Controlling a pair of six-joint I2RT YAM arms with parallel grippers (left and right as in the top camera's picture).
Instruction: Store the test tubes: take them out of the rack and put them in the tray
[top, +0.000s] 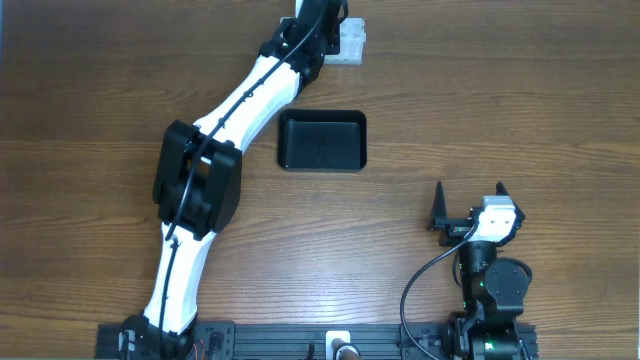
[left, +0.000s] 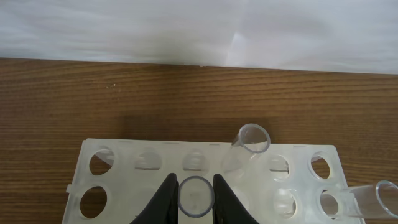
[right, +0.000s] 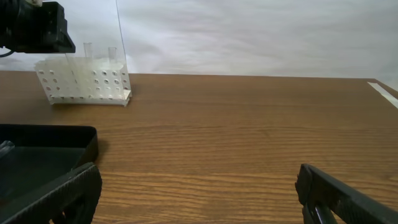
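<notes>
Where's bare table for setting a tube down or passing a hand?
Free: table right of the tray, out past the right hand; also everything left of the left arm. Crowded: the rack, where the left hand grips a tube.

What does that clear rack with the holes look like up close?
The rack is a translucent, plastic-looking block with rows of round holes on top and smaller holes down its side. It stands flat on the wooden table near its far edge, beyond the tray. Clear tubes stand in it, one leaning; the left hand grips another tube.
</notes>
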